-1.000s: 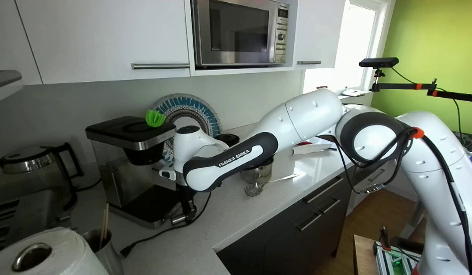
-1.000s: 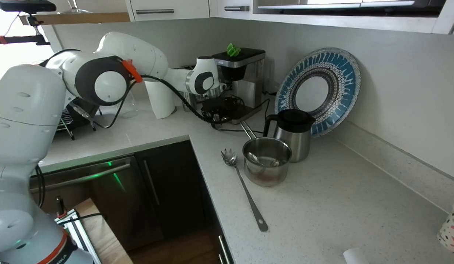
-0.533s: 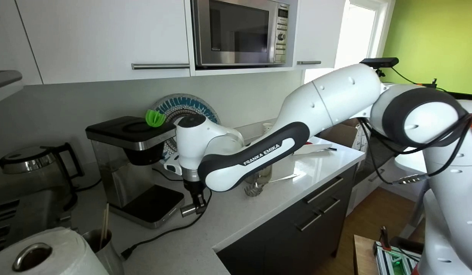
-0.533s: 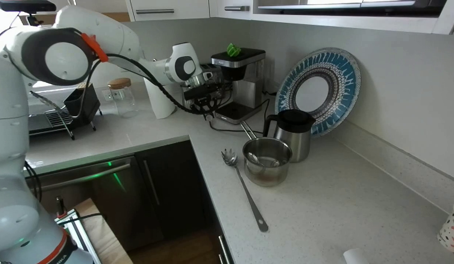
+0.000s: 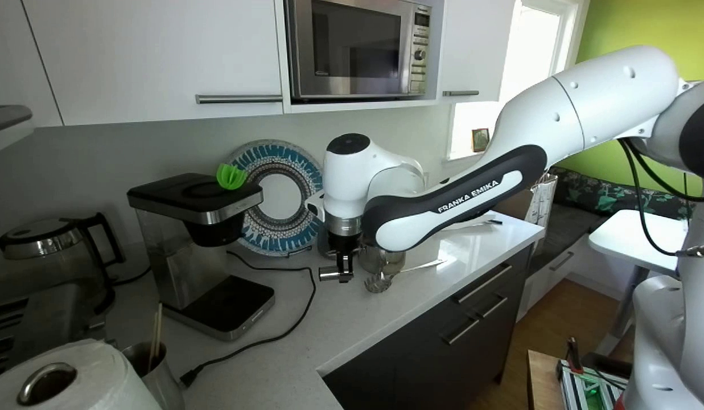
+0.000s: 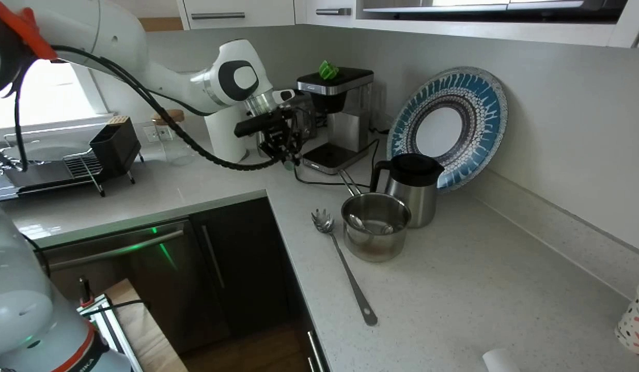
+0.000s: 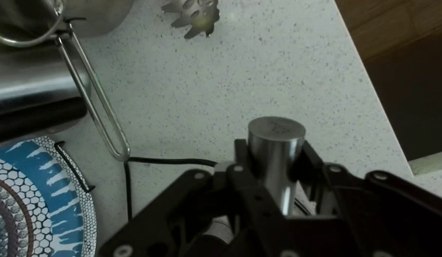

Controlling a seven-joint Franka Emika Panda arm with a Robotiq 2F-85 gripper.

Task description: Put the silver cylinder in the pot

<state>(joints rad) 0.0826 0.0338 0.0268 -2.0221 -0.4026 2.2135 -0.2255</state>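
Note:
My gripper (image 5: 344, 272) is shut on the silver cylinder (image 5: 329, 274), a short shiny metal piece. In the wrist view the two fingers (image 7: 275, 157) press on the sides of the cylinder (image 7: 274, 171), its flat round end showing between them. The gripper (image 6: 288, 155) holds it above the counter, apart from the pot. The pot (image 6: 373, 245) is small, round and shiny steel, with a wire-loop handle pointing toward the gripper side. In the wrist view the pot (image 7: 106, 18) is partly cut off at the top left. In an exterior view the arm partly covers the pot (image 5: 386, 261).
A steel jug with black lid (image 6: 417, 199) stands against the pot's far side. A slotted serving spoon (image 6: 350, 274) lies beside the pot near the counter edge. The coffee machine (image 5: 195, 199), its black cord (image 5: 306, 310) and a blue patterned plate (image 6: 479, 129) are close by.
My gripper has carried the cylinder away from the coffee machine's base, closer to the pot, and the arm has drawn back. The cylinder stays held. Pot and spoon have not moved.

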